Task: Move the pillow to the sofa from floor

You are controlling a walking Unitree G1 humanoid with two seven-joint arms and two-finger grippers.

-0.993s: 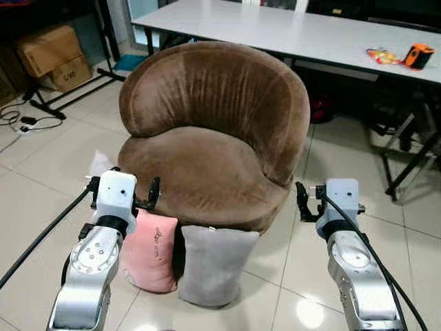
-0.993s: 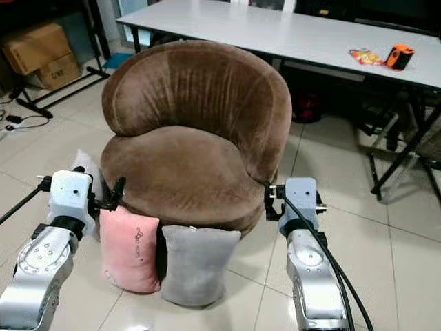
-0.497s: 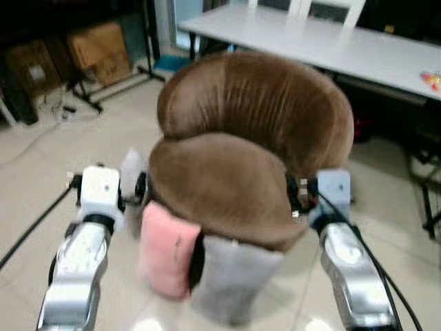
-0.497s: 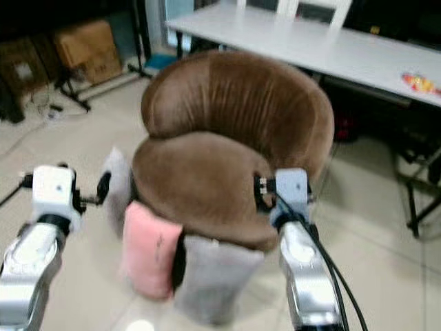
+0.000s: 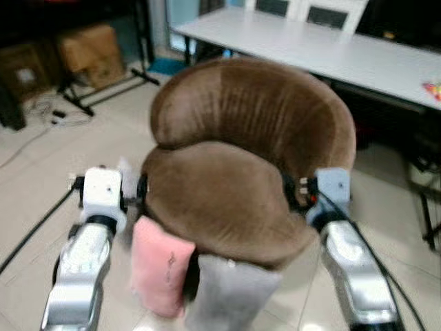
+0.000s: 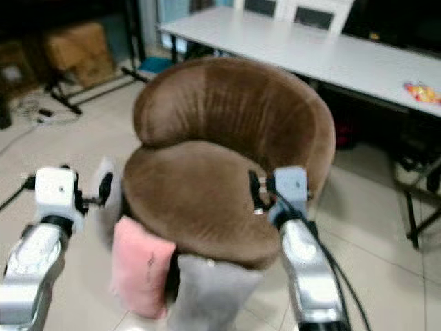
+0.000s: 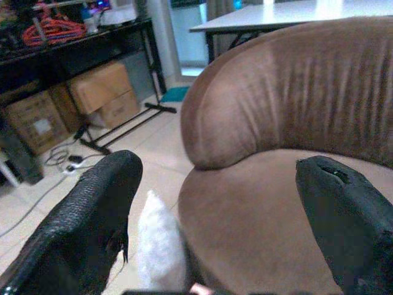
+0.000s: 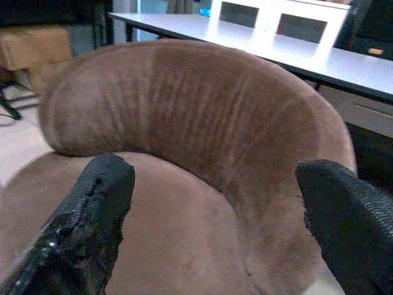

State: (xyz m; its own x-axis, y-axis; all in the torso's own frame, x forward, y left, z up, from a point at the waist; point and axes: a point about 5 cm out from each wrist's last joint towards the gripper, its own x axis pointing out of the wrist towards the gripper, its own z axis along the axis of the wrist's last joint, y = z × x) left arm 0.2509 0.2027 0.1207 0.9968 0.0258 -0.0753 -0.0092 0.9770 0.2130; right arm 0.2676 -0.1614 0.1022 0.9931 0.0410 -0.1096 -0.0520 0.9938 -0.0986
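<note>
The round brown sofa chair (image 5: pixel 241 179) stands right before me. Against its front base on the tiled floor lean a pink pillow (image 5: pixel 160 265) and a grey pillow (image 5: pixel 231 293). A white pillow (image 6: pixel 105 200) stands on the floor by the seat's left side. My left gripper (image 5: pixel 109 181) is open beside that left edge, just above the pink pillow; in its wrist view the fingers (image 7: pixel 92 221) frame the seat and the white pillow (image 7: pixel 161 246). At the seat's right edge my right gripper (image 6: pixel 275 186) is open and holds nothing, its fingers (image 8: pixel 92 215) pointing toward the backrest.
A long white table (image 5: pixel 344 52) runs behind the sofa, with white chairs beyond it and its dark legs (image 5: pixel 431 221) at the right. Cardboard boxes (image 5: pixel 86 48), a rack's feet and cables (image 5: pixel 41 110) lie at the back left. Bare tiles spread on the left.
The whole view has shifted and the sofa looks nearer, so the camera moved. The right gripper now sits at the seat's right edge instead of over the floor. Both grippers remain open.
</note>
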